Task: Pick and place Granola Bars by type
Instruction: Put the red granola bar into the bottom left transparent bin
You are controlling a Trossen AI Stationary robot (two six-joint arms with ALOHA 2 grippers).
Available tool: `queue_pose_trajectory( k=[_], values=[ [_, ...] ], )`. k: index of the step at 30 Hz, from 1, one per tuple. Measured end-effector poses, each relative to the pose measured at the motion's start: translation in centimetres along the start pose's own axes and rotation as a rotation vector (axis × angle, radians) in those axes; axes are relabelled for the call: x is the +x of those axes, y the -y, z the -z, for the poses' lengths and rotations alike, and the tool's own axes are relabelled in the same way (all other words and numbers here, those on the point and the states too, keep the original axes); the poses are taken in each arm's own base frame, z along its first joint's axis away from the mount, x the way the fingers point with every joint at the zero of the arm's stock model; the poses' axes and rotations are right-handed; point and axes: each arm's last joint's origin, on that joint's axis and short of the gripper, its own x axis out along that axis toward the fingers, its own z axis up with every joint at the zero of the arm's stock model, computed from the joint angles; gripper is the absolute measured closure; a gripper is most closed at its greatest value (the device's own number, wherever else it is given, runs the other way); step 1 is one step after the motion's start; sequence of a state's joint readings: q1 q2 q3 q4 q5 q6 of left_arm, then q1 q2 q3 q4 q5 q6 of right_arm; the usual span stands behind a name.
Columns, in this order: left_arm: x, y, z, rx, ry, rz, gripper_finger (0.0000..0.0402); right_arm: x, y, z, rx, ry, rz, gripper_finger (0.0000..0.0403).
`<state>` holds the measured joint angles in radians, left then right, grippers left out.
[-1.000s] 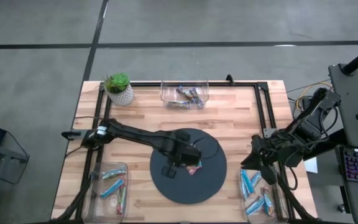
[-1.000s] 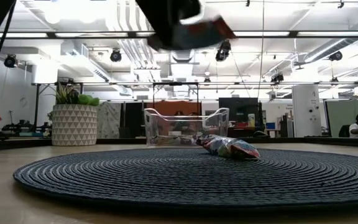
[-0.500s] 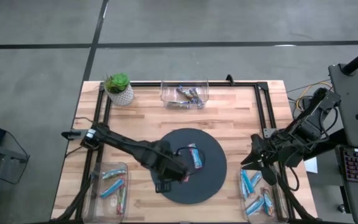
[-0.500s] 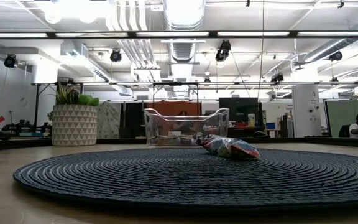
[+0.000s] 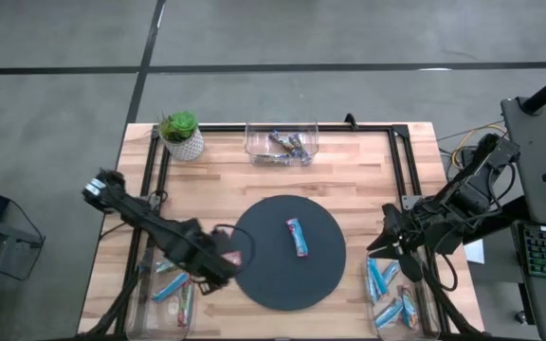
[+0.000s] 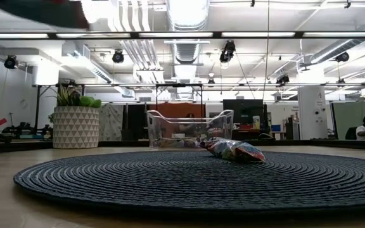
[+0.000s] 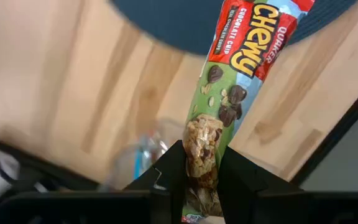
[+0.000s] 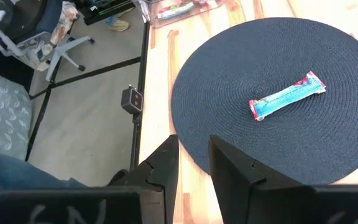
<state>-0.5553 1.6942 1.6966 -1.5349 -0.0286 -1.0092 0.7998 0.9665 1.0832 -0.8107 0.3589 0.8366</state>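
My left gripper (image 5: 222, 254) hovers over the left rim of the dark round mat (image 5: 287, 284), next to the near-left clear bin (image 5: 150, 275), shut on a green and red granola bar (image 7: 238, 56). A blue granola bar (image 5: 297, 237) lies flat on the mat, also seen in the right wrist view (image 8: 286, 96) and the low view (image 6: 233, 150). My right gripper (image 8: 194, 165) waits at the table's right edge above the near-right bin (image 5: 375, 305), its fingers a little apart with nothing between them. My left gripper pinches one end of the green and red bar (image 7: 202, 163) between its two fingers (image 7: 168, 180). The fingers point down from above. The bar hangs below them, its length stretching away from the fingers, lifted clear of the mat and the table.
The near-left bin holds a few mixed bars (image 5: 171, 289), the near-right bin several blue ones (image 5: 389, 294), and a far bin (image 5: 281, 144) holds darker bars. A potted plant (image 5: 180, 133) stands at the far left corner. Black rails (image 5: 401, 166) frame the table.
My left gripper has carried the green and red bar from over the middle of the mat toward the table's left and near edge, to the mat's left rim by the near-left bin, rolling its wrist on the way. The blue bar has stayed on the mat.
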Motion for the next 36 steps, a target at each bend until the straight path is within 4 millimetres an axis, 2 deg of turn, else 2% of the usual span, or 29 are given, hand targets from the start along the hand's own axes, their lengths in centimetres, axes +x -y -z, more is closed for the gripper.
queue_pose_trajectory(
  k=[5, 10, 16, 20, 23, 36],
  values=[
    [0.6, -1.7, 3.7, -0.214, -0.014, 0.086, 0.0343, 0.0, 0.0, 0.0, -0.003, 0.000, 0.000, 0.0322],
    [1.5, -2.5, 7.2, -0.429, -0.065, 0.163, 0.0343, 0.0, 0.0, 0.0, -0.003, 0.000, 0.000, 0.0329],
    [2.7, -2.2, 10.5, -0.648, -0.148, 0.244, 0.0343, 0.0, 0.0, 0.0, -0.008, 0.000, 0.000, 0.0328],
    [2.8, -1.6, 12.2, -0.788, -0.191, 0.252, 0.0343, 0.0, 0.0, 0.0, -0.011, 0.000, 0.000, 0.0323],
    [3.0, -1.2, 12.7, -0.825, -0.223, 0.237, 0.0343, 0.0, 0.0, 0.0, -0.024, 0.000, 0.000, 0.0321],
    [3.9, -0.4, 12.6, -0.831, -0.245, 0.192, 0.0342, 0.0, 0.0, 0.0, -0.037, 0.000, 0.001, 0.0327]
  ],
)
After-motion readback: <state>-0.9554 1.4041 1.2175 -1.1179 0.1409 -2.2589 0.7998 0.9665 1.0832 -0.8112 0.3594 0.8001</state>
